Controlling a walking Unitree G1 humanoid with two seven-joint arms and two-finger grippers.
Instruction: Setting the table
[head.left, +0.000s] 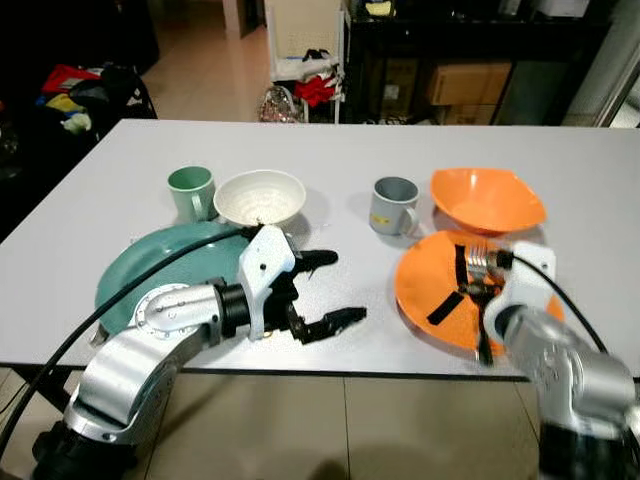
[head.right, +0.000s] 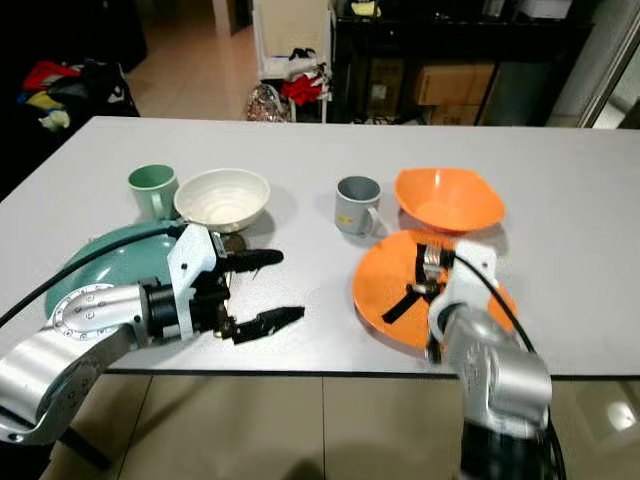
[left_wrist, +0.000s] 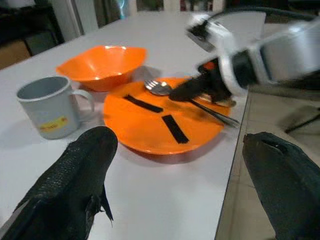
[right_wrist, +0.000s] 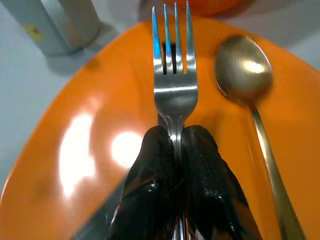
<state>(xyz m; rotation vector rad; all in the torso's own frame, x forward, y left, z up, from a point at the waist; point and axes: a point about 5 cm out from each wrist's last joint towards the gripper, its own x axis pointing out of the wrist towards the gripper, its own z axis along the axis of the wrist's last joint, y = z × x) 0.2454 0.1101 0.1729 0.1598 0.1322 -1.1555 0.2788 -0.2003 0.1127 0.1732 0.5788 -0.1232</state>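
on the white table, going from the robot's left, a teal plate lies near the front edge, with a green mug and a white bowl side by side just behind it. the left end effector hovers over bare table just right of the teal plate, its two black fingers spread wide apart and holding nothing. further right stand a grey mug and, beside it, an orange bowl. in front of these lies an orange plate marked with black strips. the right end effector is over this plate, its fingers pressed together and clamped on the handle of a fork, whose tines point toward the orange bowl. a spoon lies on the orange plate just beside the fork.
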